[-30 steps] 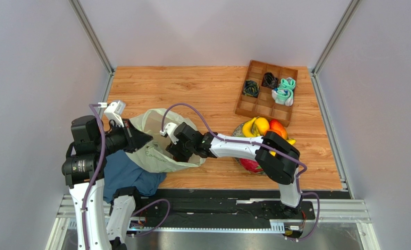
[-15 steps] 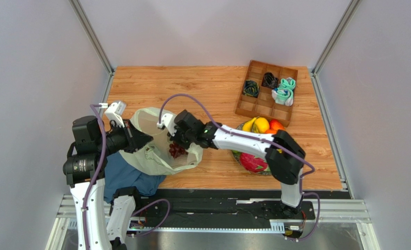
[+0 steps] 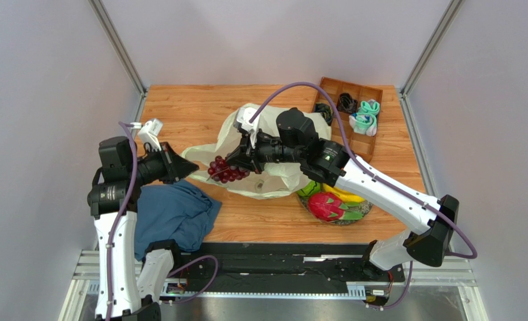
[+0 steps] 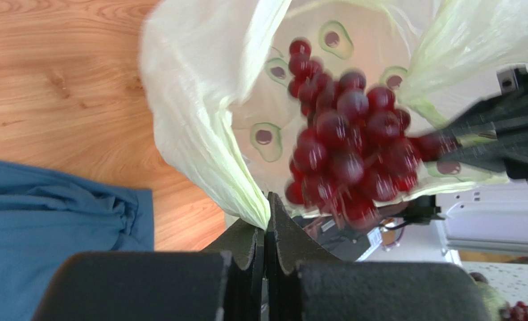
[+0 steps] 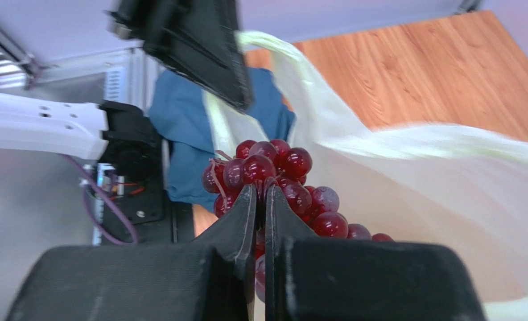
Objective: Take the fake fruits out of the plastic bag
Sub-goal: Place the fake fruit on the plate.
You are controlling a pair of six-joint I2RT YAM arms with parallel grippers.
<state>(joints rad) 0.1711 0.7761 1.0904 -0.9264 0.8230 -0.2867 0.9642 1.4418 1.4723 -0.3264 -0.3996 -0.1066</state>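
Near edge, left side: blue cloth [image 3: 173,212] bunched on the table [image 3: 193,107]. To the right, dragon fruit [image 3: 325,204] and bananas [image 3: 346,194] lie together, out of the bag [image 3: 277,175].

Mid-table: the left gripper [image 3: 181,167] has its fingers pressed together, pinching the bag's rim. The right gripper [image 3: 238,160] is clamped narrow on the grapes [image 3: 225,170]. The bunch hangs at the bag's mouth, off the table.

Far right: wooden tray [image 3: 362,139] holding rolled socks [image 3: 365,117].

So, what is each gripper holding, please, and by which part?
Right gripper: grapes, pinched at one end of the bunch. Left gripper: plastic bag, by its edge.
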